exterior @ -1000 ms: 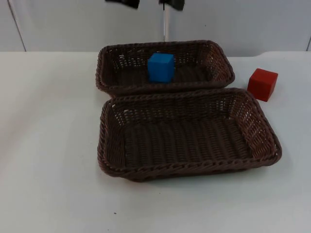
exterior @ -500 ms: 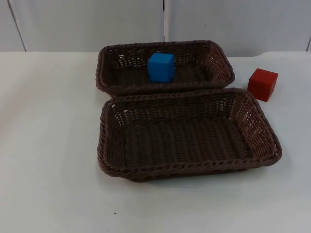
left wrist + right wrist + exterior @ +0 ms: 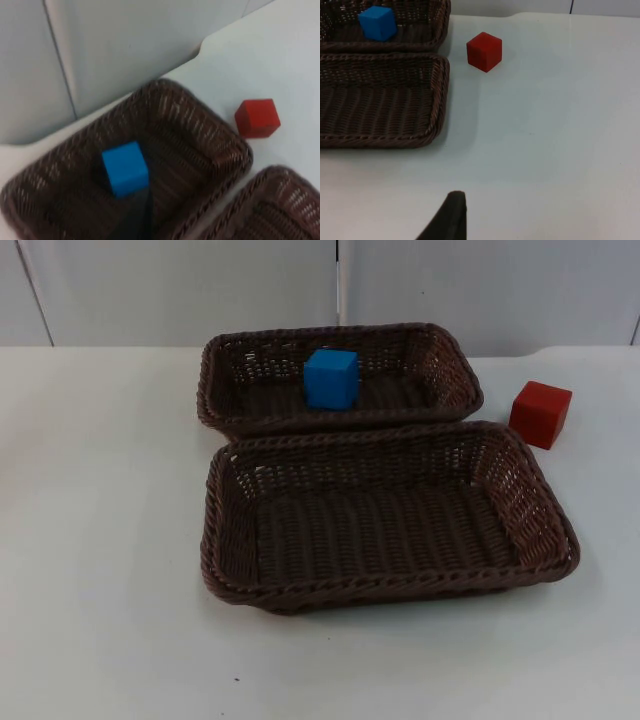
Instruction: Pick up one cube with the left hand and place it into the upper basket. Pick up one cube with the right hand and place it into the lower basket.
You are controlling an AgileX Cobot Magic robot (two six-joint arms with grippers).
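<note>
Blue cube (image 3: 331, 378): inside upper basket (image 3: 225, 400), left hand's share apparently done. Red cube (image 3: 540, 414): on tabletop (image 3: 100, 540) toward right edge, beside lower basket (image 3: 225, 540), awaiting pickup. Left gripper (image 3: 135, 220) above upper basket, right gripper (image 3: 451, 217) over bare tabletop; finger state cannot be told.

A white table (image 3: 100, 570) took up most of the top view, its surface smooth and evenly lit with soft shadows. At twelve o'clock it ended at a pale grey partition wall (image 3: 180, 290). A thin vertical seam (image 3: 339, 285) split the wall panels near the middle, and another slanted line marked a joint towards ten o'clock.
</note>
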